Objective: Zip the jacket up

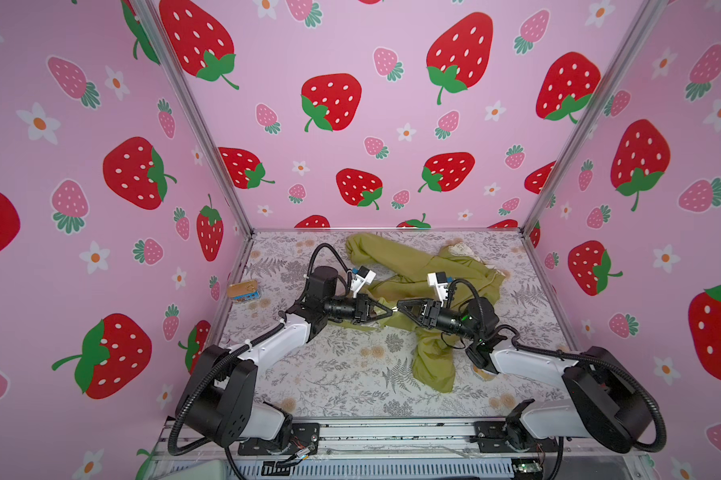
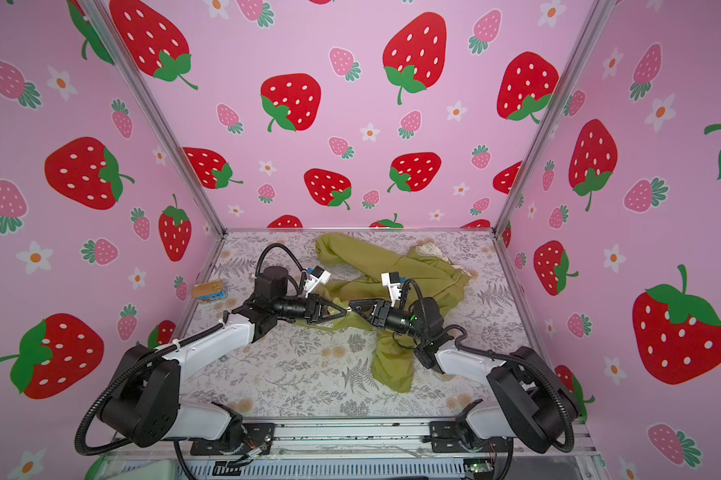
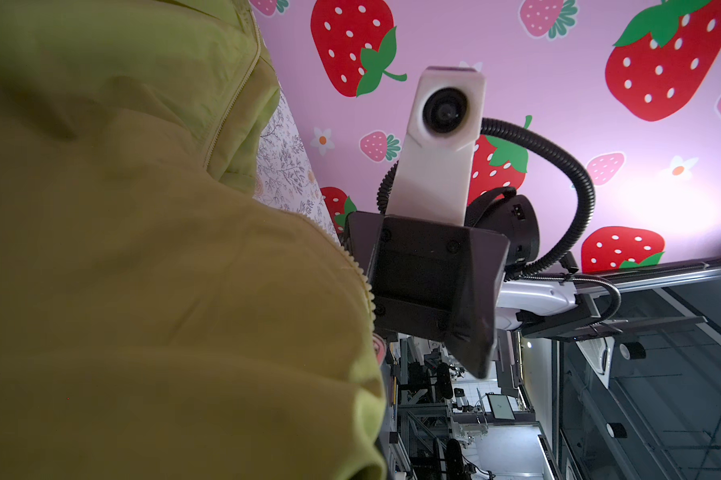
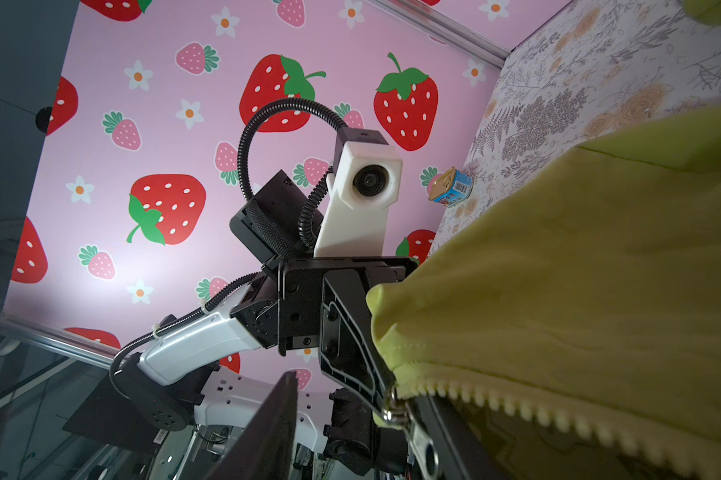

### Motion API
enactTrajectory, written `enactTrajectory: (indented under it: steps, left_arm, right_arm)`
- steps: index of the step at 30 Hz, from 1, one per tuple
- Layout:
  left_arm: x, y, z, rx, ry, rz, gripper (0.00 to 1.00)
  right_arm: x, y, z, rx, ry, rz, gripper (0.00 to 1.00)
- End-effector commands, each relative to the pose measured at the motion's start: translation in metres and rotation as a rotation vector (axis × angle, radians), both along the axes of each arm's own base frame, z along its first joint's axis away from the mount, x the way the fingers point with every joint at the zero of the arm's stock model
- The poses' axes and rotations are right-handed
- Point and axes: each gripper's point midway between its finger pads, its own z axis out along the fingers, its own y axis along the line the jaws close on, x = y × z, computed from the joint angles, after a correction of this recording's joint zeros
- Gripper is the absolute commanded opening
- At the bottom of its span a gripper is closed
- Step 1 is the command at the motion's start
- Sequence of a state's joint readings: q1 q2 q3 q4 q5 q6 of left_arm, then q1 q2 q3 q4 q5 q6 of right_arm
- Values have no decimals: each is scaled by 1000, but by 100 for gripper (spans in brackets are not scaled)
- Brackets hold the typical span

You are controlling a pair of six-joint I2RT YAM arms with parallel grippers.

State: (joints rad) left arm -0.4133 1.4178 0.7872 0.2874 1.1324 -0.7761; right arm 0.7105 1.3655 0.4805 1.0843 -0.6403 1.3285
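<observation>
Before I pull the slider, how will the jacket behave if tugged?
Probably floppy: the jacket lies crumpled in soft folds. Likely light, so it may drag across the table unless the left end effector, pinching its fabric, anchors it.

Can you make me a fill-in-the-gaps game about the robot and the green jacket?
The pink walls show red ____. The left gripper and right gripper face tip to tip over the olive-green fabric ____. The silver metal zipper pull hangs by the ____ gripper. The small blue-and-gold tin can stands nearer the ____ gripper.
Missing: strawberries; jacket; right; left.
</observation>
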Motion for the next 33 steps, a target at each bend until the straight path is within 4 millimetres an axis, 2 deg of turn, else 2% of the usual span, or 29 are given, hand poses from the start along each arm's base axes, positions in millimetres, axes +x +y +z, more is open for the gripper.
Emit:
enactTrajectory:
  steps: [1,7,21,33]
  left_arm:
    - [3,-2,14,-18,-37,-1,0]
    - [3,-2,16,-20,-40,-1,0]
    - [3,-2,17,-21,-44,2,0]
    - [2,-2,17,-23,-44,1,0]
  right_arm:
    - [-2,-4,7,15,-27,-9,45]
    - [0,-3,-2,-5,-5,-11,37]
    - [2,-8,-12,-30,13,-34,37]
    - [4,-10,-17,-40,25,-40,22]
